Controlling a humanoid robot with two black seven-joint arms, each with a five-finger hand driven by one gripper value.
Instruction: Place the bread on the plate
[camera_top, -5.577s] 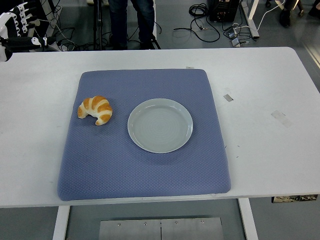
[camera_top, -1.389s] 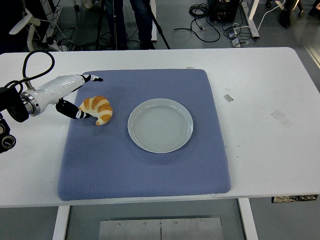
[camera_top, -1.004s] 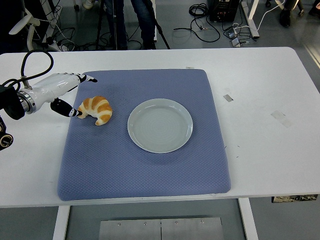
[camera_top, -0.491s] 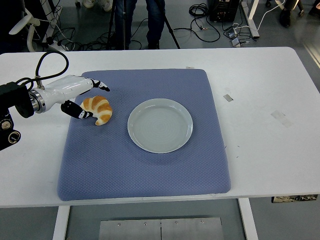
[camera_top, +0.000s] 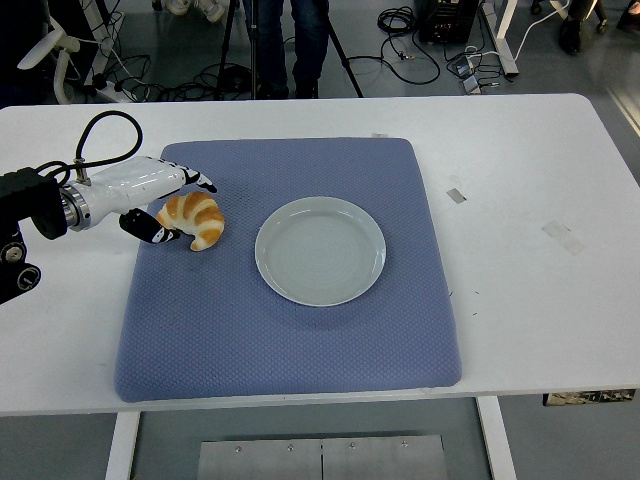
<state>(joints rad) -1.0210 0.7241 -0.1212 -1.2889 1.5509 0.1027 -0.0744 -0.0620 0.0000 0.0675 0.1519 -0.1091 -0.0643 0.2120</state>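
A golden croissant (camera_top: 196, 218) lies on the left part of the blue mat (camera_top: 290, 320). Just right of it, near the mat's middle, sits an empty pale grey plate (camera_top: 320, 250). My left hand (camera_top: 182, 208), white with black fingertips, comes in from the left edge and brackets the croissant's left end. Its fingers (camera_top: 203, 182) reach over the top of the bread and the thumb (camera_top: 155, 231) lies below it, spread and not closed on it. The right arm is out of view.
The mat covers the middle of the white table (camera_top: 530, 200). Small tape marks (camera_top: 562, 236) dot the table's right side. A person's legs (camera_top: 290, 40) stand beyond the far edge among cables and stands.
My left hand came in from the far left and reached the croissant. In the last half second it settled a little lower around the bread's left end. The croissant and plate have not moved.
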